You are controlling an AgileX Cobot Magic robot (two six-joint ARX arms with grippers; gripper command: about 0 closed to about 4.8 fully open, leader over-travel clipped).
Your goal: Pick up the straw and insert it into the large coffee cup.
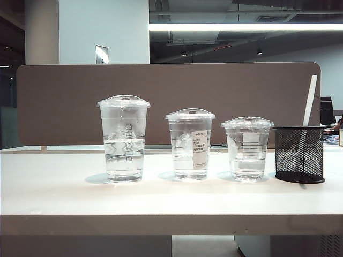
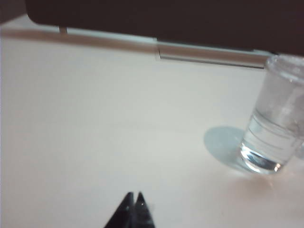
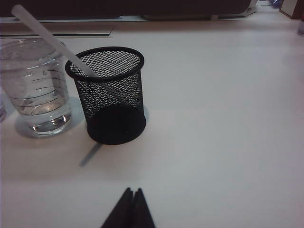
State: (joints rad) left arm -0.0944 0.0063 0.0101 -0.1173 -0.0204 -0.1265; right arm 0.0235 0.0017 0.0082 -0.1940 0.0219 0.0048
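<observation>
Right gripper (image 3: pixel 131 192) closed, parked short of mesh holder (image 3: pixel 114 95); left gripper (image 2: pixel 134 195) closed too. I'm opening right, aiming high on straw (image 3: pixel 52 40) leaning in holder, far from large cup (image 1: pixel 124 138).

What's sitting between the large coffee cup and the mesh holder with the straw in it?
In the exterior view, two smaller lidded cups stand between the large coffee cup and the black mesh holder with the straw: the medium cup, then the shortest cup.

Three clear lidded cups on one bench (image 1: pixel 64 187): one large coffee cup (image 1: pixel 124 138), one medium labelled cup (image 1: pixel 190 143), one short cup (image 1: pixel 247 147); one black mesh holder (image 1: pixel 299 154); one white straw (image 1: pixel 309 100); two claws, left claw (image 2: pixel 134 195) and right claw (image 3: pixel 132 191)
</observation>
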